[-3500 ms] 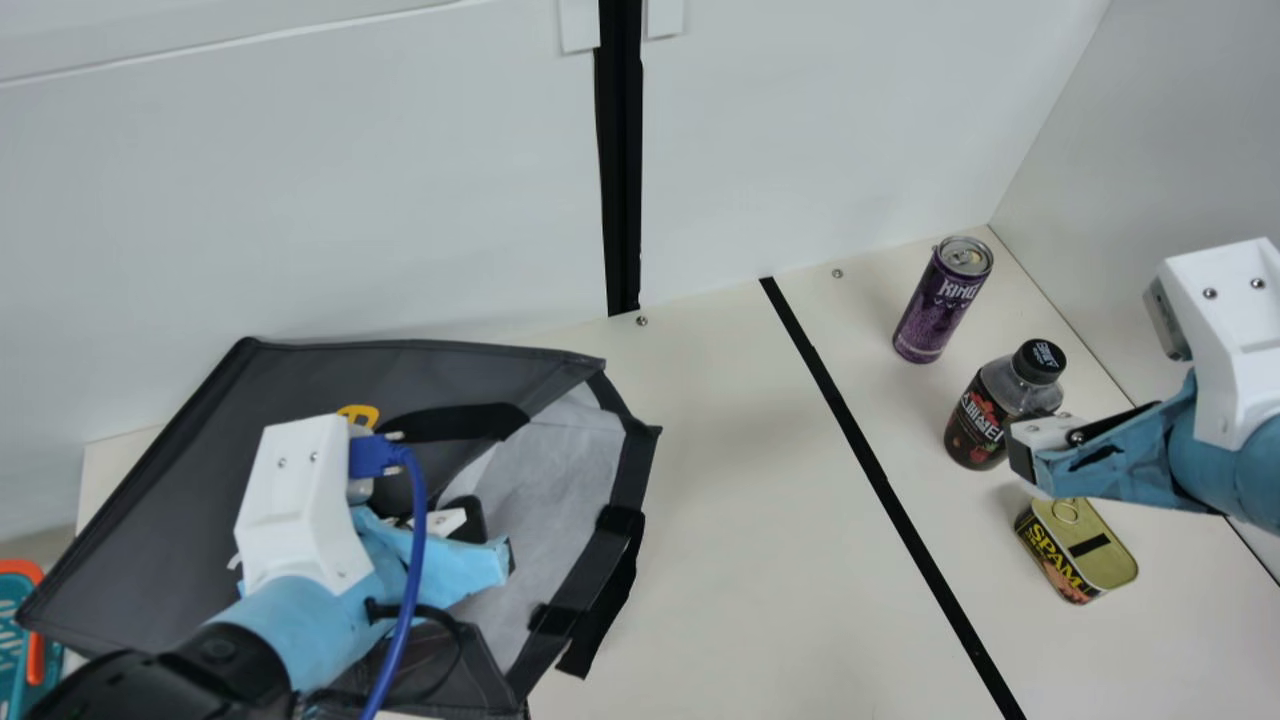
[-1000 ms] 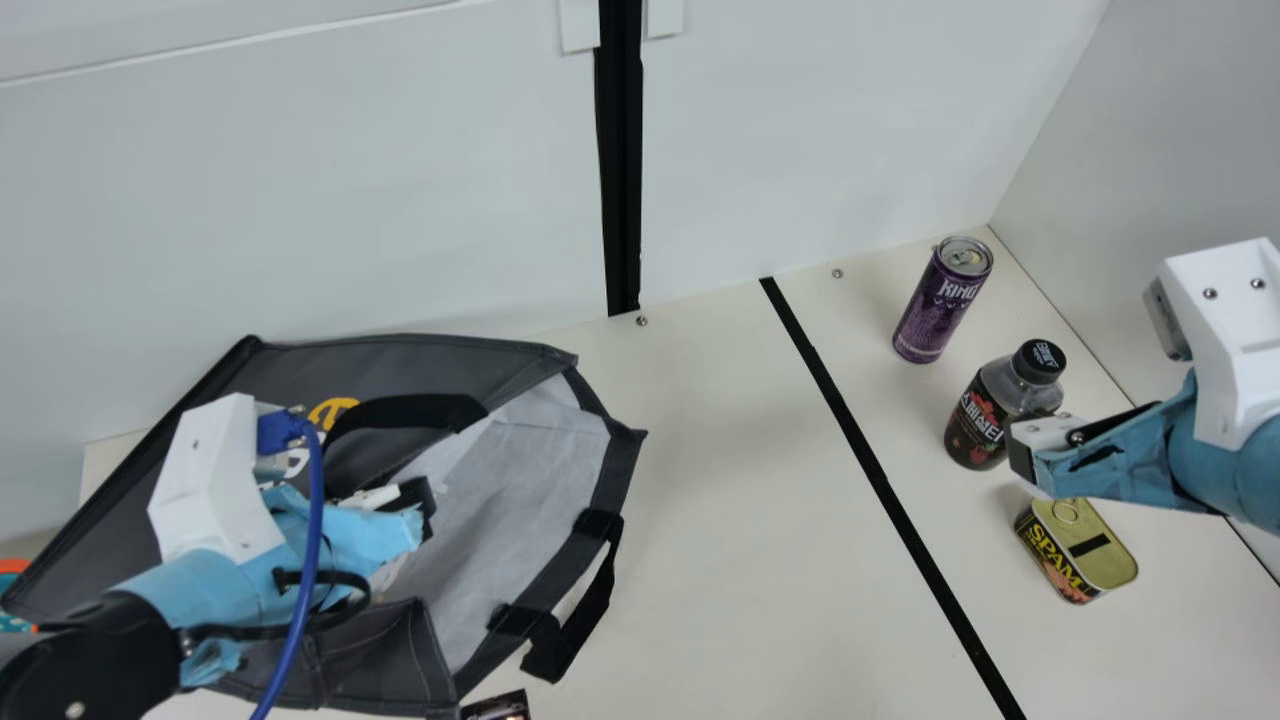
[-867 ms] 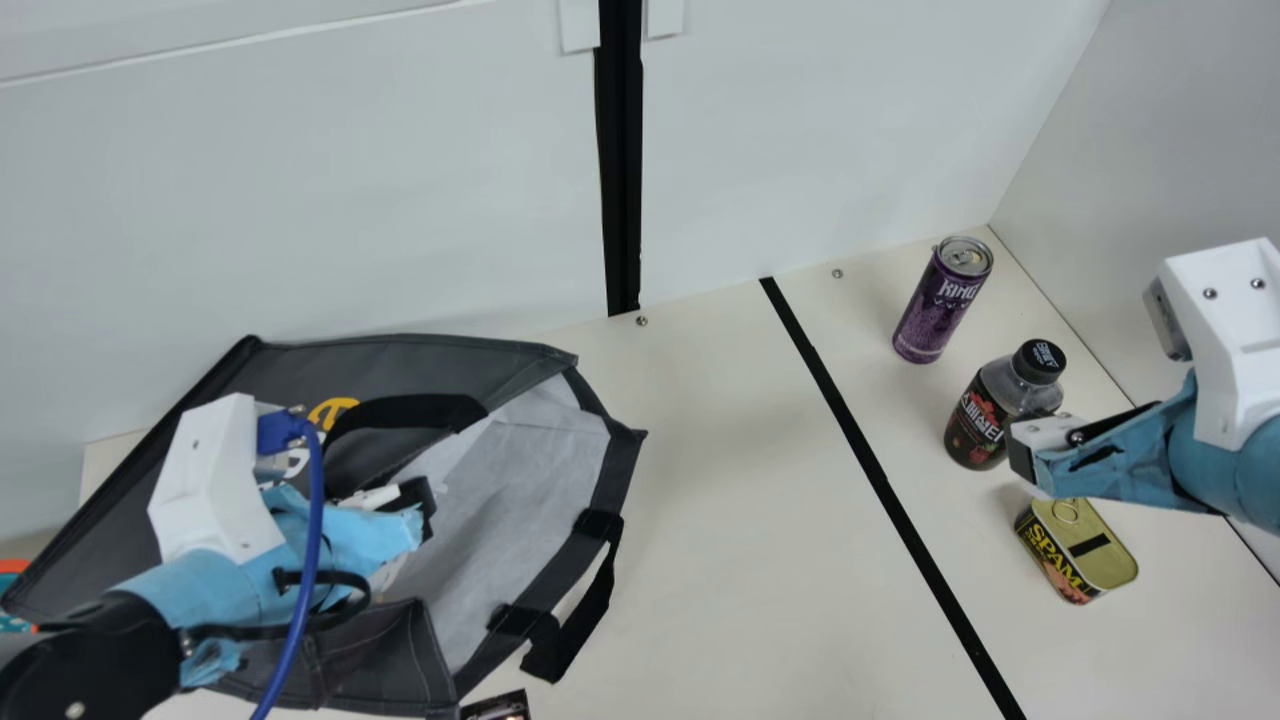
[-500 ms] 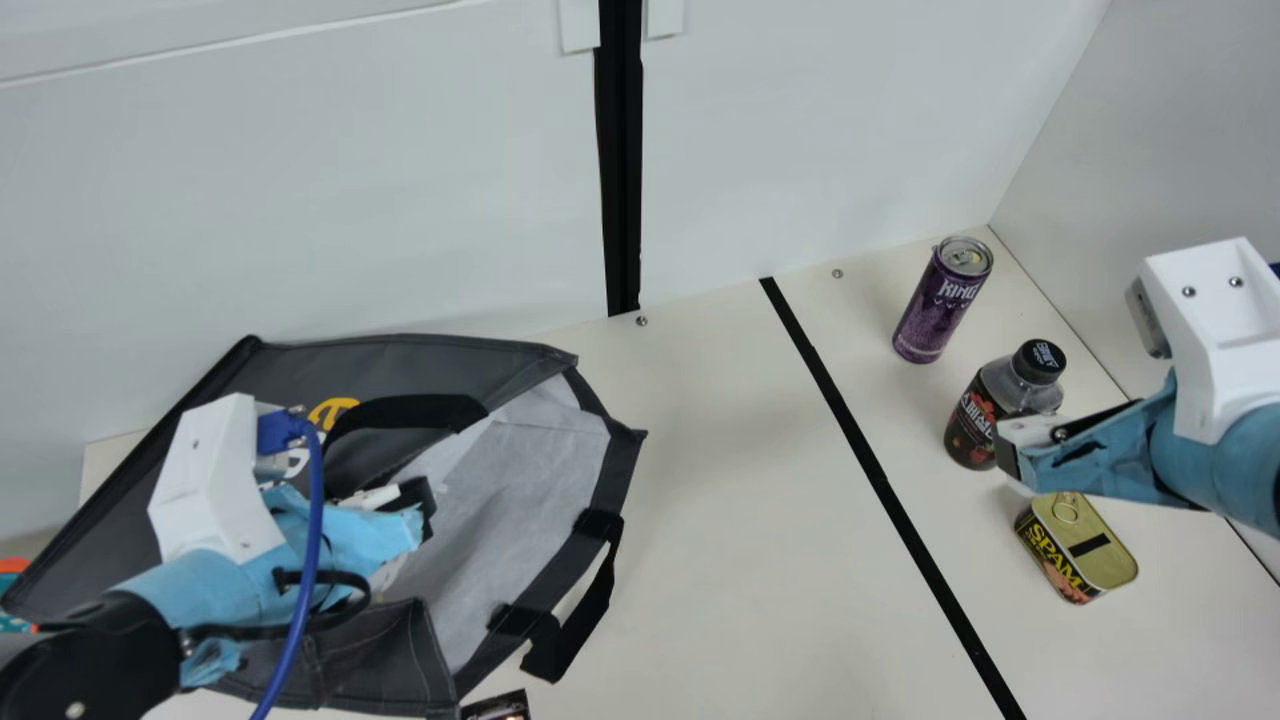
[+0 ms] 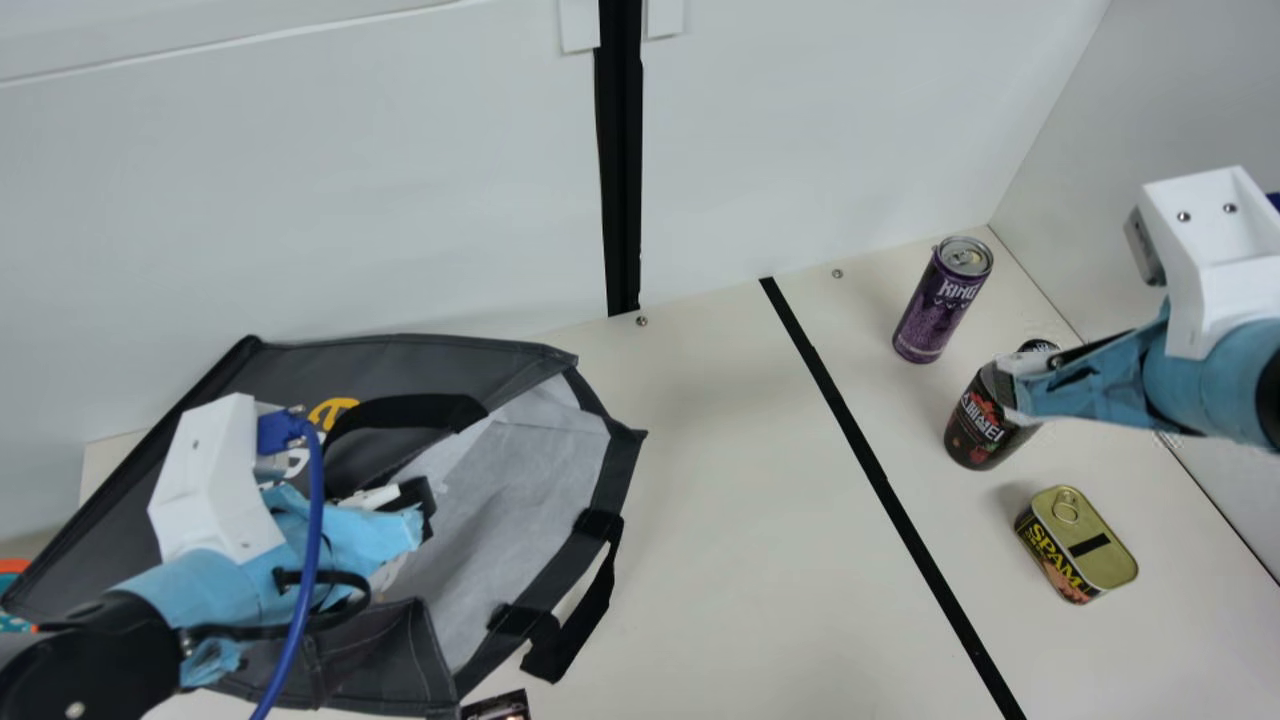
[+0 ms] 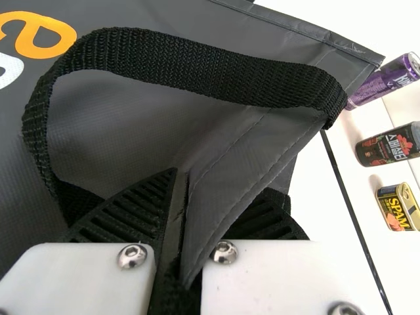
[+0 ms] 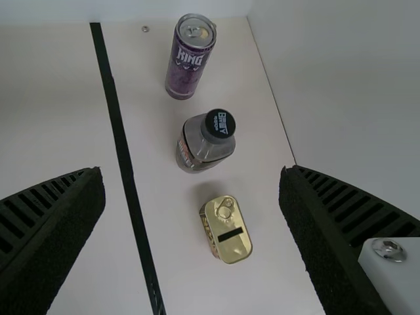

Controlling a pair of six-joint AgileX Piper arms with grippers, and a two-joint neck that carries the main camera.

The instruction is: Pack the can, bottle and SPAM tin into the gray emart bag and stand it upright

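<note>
black l. claw (image 5: 428,508) tight on gray bag (image 5: 430,358), r. claw (image 5: 1006,389) wide above tbl (image 5: 720,480)

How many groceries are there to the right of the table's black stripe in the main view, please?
3: the purple can at the back, the bottle in the middle and the SPAM tin in front.

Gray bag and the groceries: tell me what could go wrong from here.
The left hand grips the gray bag by a fold near its opening; the fabric might slip free.

The loose black handle near the mouth could snag an item going in.

The bottle and SPAM tin sit close together, so the open right hand might bump one.
</note>
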